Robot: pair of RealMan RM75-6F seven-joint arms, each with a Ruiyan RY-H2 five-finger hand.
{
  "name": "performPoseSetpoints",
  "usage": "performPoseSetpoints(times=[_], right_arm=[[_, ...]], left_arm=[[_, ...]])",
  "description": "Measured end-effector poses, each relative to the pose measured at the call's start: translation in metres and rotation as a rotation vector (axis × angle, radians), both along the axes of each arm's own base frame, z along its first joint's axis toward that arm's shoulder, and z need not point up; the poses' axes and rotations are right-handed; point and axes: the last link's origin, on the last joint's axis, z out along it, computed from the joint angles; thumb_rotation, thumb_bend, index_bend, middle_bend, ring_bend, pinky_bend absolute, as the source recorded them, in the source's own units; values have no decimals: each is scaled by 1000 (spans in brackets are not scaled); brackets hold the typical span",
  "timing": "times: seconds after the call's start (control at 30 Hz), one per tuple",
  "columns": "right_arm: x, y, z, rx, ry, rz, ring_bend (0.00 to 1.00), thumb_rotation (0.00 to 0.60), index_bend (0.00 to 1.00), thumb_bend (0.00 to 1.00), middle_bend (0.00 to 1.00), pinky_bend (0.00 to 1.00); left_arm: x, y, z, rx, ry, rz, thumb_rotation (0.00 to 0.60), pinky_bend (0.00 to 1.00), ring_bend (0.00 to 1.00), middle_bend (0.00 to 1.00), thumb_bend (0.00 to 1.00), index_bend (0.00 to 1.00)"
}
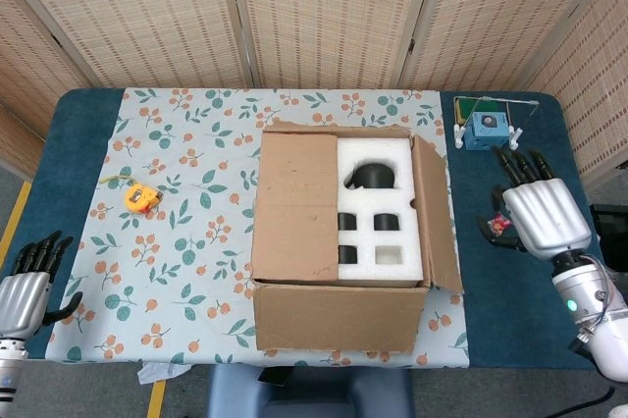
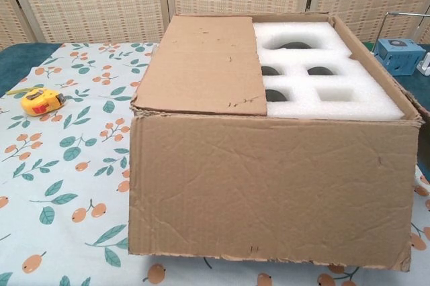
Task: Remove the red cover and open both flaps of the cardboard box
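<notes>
The right hand (image 1: 535,212) hovers to the right of the cardboard box (image 1: 339,241), well clear of it, with its fingers spread and nothing in its grasp. A small red item (image 1: 500,226) lies on the blue table (image 1: 88,133) just at its thumb side. The left hand (image 1: 27,286) sits far to the left of the box, at the table's near left corner, fingers apart and empty. The box stands on the floral cloth (image 1: 186,192). Its right flap (image 1: 435,212) is folded outward, exposing white foam (image 1: 378,207) with dark cutouts. Its left flap (image 1: 297,207) still lies flat over the left half. A yellow tape measure (image 1: 140,198) lies left of the box, and a blue cube (image 1: 485,129) sits beyond its far right corner.
</notes>
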Motion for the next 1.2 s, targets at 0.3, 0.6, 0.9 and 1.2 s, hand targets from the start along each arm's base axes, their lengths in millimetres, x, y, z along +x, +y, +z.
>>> performPoseSetpoints(times=[0.3,0.6,0.9,1.2], right_arm=[[-31,4,-13,21,-88,50,2,235,446,504,0,0],[-56,22,-36,-3,-132,155,0,294,368,504,0,0],[-84,47,-51,-32,-100,148,0,302,322,504,0,0],[-90,65,-46,-97,-89,117,0,304,323,503,0,0]], left_arm=[[2,0,-1,2,0,-17,600,0,0,0,384,0],[33,4,5,-22,-67,-184,600,0,0,1,404,128],[102,42,10,-99,-79,-458,600,0,0,7,579,257],[160,81,-11,-212,-18,-575,600,0,0,6,754,294]])
